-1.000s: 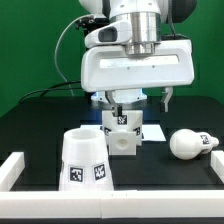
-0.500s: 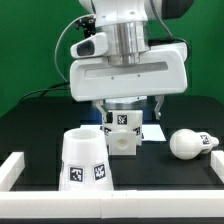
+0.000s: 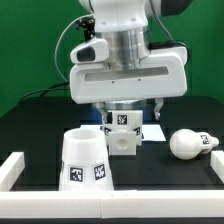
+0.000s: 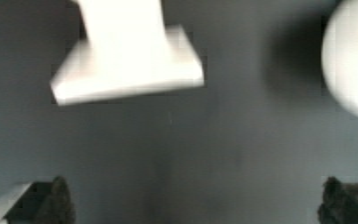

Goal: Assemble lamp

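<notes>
The angular white lamp base [image 3: 122, 133] stands on the black table at the middle. The cone shade [image 3: 84, 160] stands in front of it, toward the exterior view's left. The bulb [image 3: 192, 143] lies on its side at the exterior view's right. My gripper [image 3: 128, 103] hangs above the base, apart from it, with its open fingers showing below the wide white hand. In the wrist view the base [image 4: 131, 60] shows blurred, the gripper [image 4: 195, 200] is open and empty, and its dark fingertips [image 4: 43, 200] stand far apart over bare table. A blurred round white part [image 4: 354, 60] sits at the edge.
The marker board [image 3: 152, 131] lies flat just behind the base. A low white rail [image 3: 14, 166] borders the table at the exterior view's left, front and right. A green backdrop stands behind the arm.
The gripper has moved down and come nearer the exterior camera over the last second, mostly in the first half. The lamp parts have not moved.
</notes>
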Controlling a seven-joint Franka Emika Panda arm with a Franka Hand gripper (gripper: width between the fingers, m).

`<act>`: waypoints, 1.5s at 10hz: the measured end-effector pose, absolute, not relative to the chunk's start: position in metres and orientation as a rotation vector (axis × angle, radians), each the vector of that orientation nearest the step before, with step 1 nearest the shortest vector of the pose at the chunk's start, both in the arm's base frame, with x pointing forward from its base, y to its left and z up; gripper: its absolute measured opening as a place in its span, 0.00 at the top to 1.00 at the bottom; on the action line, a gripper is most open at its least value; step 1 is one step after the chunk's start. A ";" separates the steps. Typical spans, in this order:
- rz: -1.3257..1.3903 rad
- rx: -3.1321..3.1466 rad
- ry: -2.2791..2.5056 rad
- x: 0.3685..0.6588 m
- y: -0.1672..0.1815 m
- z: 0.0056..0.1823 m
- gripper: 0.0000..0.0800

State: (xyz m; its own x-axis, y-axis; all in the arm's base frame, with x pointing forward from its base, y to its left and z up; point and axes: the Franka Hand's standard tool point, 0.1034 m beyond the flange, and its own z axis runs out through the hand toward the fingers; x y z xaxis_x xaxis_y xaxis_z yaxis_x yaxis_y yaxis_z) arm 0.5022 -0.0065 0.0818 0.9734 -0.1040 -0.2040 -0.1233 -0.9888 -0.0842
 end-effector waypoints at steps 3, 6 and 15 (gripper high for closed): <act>0.392 -3.004 0.180 0.493 0.009 0.067 0.13; 0.664 -2.933 0.085 0.486 0.009 0.068 0.13; 1.185 -2.781 -0.081 0.479 0.000 0.059 0.13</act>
